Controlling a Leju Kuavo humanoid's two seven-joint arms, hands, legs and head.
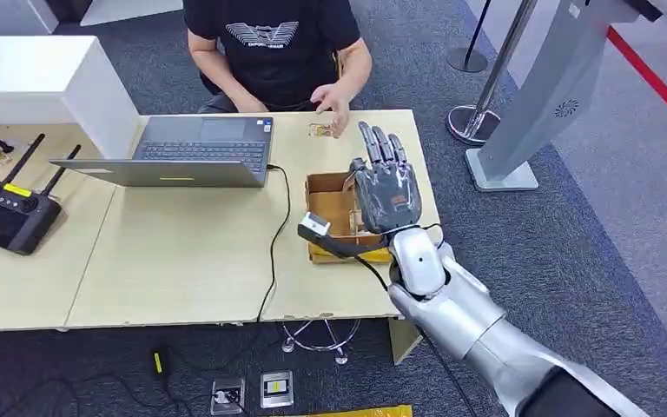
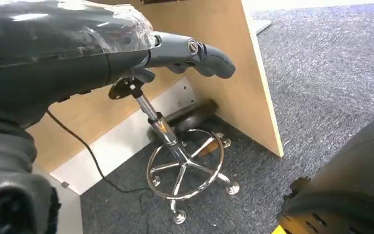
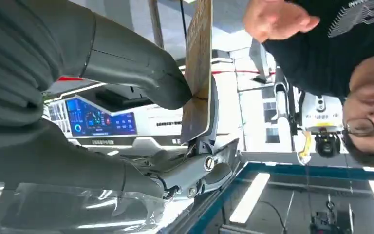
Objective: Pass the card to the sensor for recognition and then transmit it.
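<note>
Right hand: the right hand point(image 1: 387, 187) is raised over the far right part of the table, back toward the head camera, dark grey fingers stretched upward; in the right wrist view the thick thumb point(image 3: 141, 68) presses a card point(image 3: 197, 73) against the fingers, so this hand grips the card.
Card: thin, flat and rectangular, with a brownish-gold mottled face, seen nearly edge-on in the right wrist view and standing upright in the grip.
Left hand: the left hand point(image 2: 126, 53) hangs beside the table leg, matte grey fingers extended with nothing in them; a clear plastic film wraps its back.
Cardboard box: an open, shallow brown cardboard box point(image 1: 330, 204) lies on the table, partly under the right hand.
Wrist camera: a small grey block point(image 1: 315, 225) on a black bracket juts from the right wrist above the box.
Table: pale wood-grain top point(image 1: 182, 261), smooth and matte.
Person: seated across the table in a black T-shirt, one hand point(image 1: 334, 97) hovering above the far edge.
Laptop: a grey laptop point(image 1: 193, 152), lid laid open.
Controller: a black remote controller point(image 1: 4, 213) with two antennas.
Stool base: a chromed ring-and-spoke base point(image 2: 185, 168) on grey carpet.
</note>
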